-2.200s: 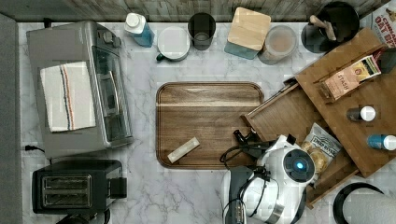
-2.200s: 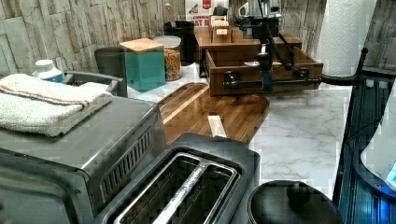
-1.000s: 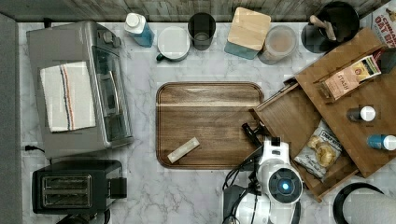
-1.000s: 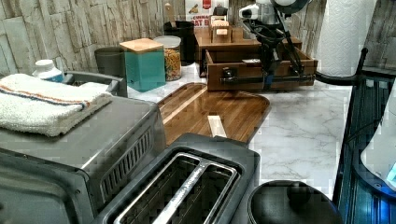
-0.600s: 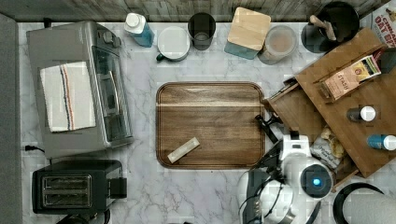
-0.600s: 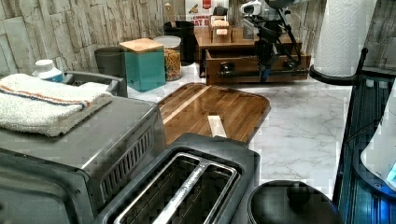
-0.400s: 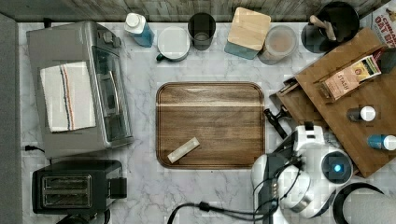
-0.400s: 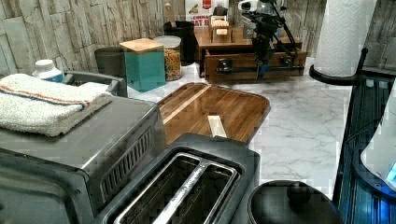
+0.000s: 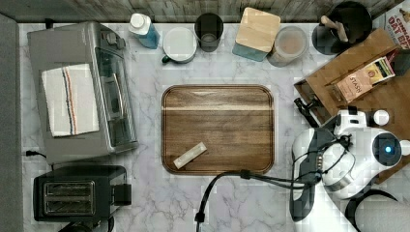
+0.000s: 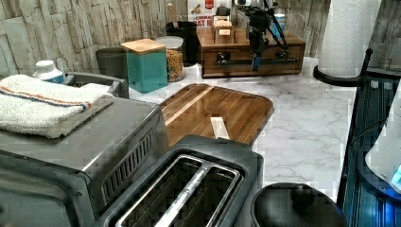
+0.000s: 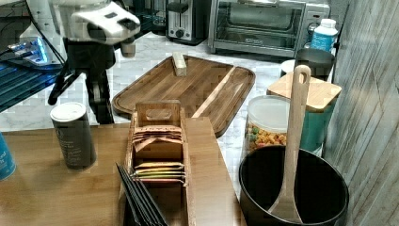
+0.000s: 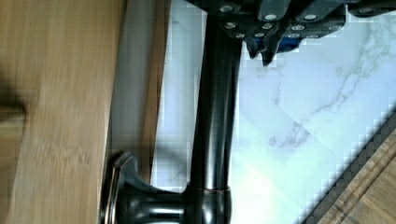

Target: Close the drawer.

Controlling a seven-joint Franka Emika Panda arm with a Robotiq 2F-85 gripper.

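The drawer (image 10: 236, 65) sits pushed almost fully under the wooden top board (image 10: 246, 43); its brown front with a dark bar handle (image 10: 265, 60) faces the marble counter. In the top view a narrow strip of the drawer (image 9: 304, 91) shows at the board's edge. My gripper (image 10: 256, 60) hangs fingers-down against the drawer front. In the wrist view its fingertips (image 12: 268, 52) are close together beside the dark bar handle (image 12: 215, 116), not around it. The right view has the gripper (image 11: 99, 106) dropping behind the board's edge. My white arm (image 9: 353, 154) covers the counter beside the drawer.
A rounded wooden serving tray (image 9: 217, 128) with a small pale stick (image 9: 190, 154) lies mid-counter. A toaster oven (image 9: 82, 92) and a toaster (image 9: 72, 195) stand on the top view's left. Jars, a mug and a teal canister (image 9: 256, 33) line the back. A paper towel roll (image 10: 347, 35) stands near the drawer.
The drawer has slid from wide open to almost shut under the top board. My gripper and arm moved with its front, toward the top view's right.
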